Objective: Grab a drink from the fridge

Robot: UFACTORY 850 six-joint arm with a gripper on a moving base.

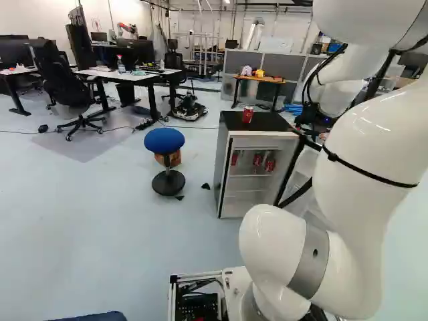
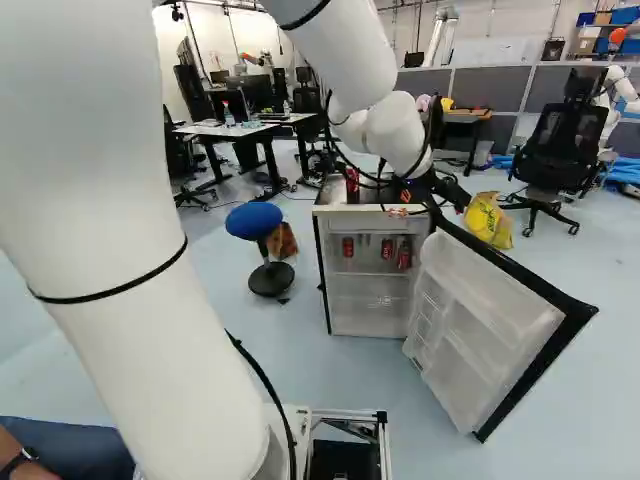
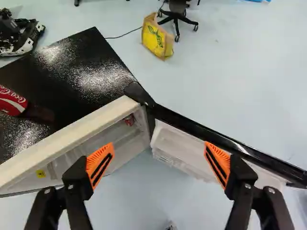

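Pale smooth floor (image 1: pixel 120 214), office-lab room, desks (image 1: pixel 127 76) and office chairs (image 1: pixel 61 83) further back. Fridge (image 1: pixel 227 137) stands on the floor, black glossy top. We see red cans (image 2: pixel 387 249) on its upper shelf, upright, plus one red can (image 1: pixel 247 115) upright on top. Blue stool (image 1: pixel 164 140) beside the fridge, yellow bag (image 2: pixel 488 220) behind the door (image 2: pixel 490 330). Door's open, angled out; its hinge corner is below our gripper (image 2: pixel 432 198), jaws wide, nothing between them. We can't tell which can is meant.
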